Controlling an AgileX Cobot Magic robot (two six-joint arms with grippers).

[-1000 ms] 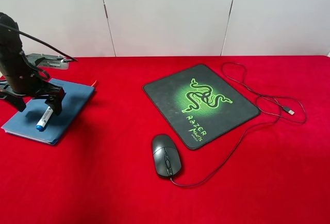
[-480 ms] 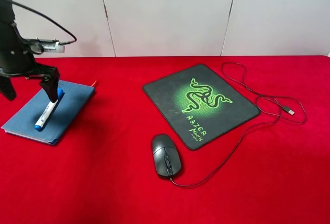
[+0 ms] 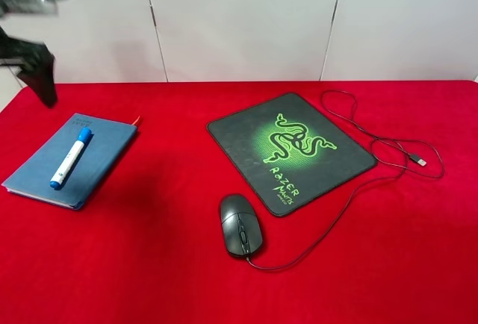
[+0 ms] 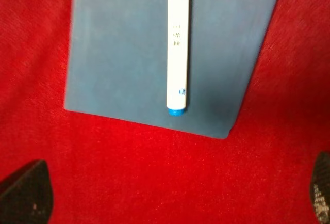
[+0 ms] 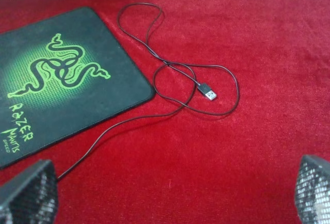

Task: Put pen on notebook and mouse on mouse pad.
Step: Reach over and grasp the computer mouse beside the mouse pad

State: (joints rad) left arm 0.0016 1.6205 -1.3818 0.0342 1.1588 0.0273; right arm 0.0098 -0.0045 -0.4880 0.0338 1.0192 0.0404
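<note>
The white pen [image 3: 70, 157] with blue cap lies flat on the slate-blue notebook [image 3: 104, 148] at the table's left. In the left wrist view the pen [image 4: 178, 48] rests lengthwise on the cover [image 4: 113, 53]. My left gripper [image 3: 26, 66] hangs open high above the notebook, holding nothing [image 4: 170, 198]. The dark mouse [image 3: 240, 225] sits on the red cloth just in front of the black mouse pad [image 3: 231, 134] with its green logo. My right gripper [image 5: 170, 193] is open and empty in front of the pad and to its right; it is outside the exterior view.
The mouse's thin black cable [image 3: 373, 145] loops over the cloth right of the pad and ends in a USB plug [image 3: 420, 161], which the right wrist view shows as well [image 5: 209, 92]. White wall panels stand behind the red table [image 3: 164, 264].
My left gripper has opened off the pen and risen almost straight up, away from the notebook. The pen stays lying on the cover. Mouse, pad and cable have not moved.
</note>
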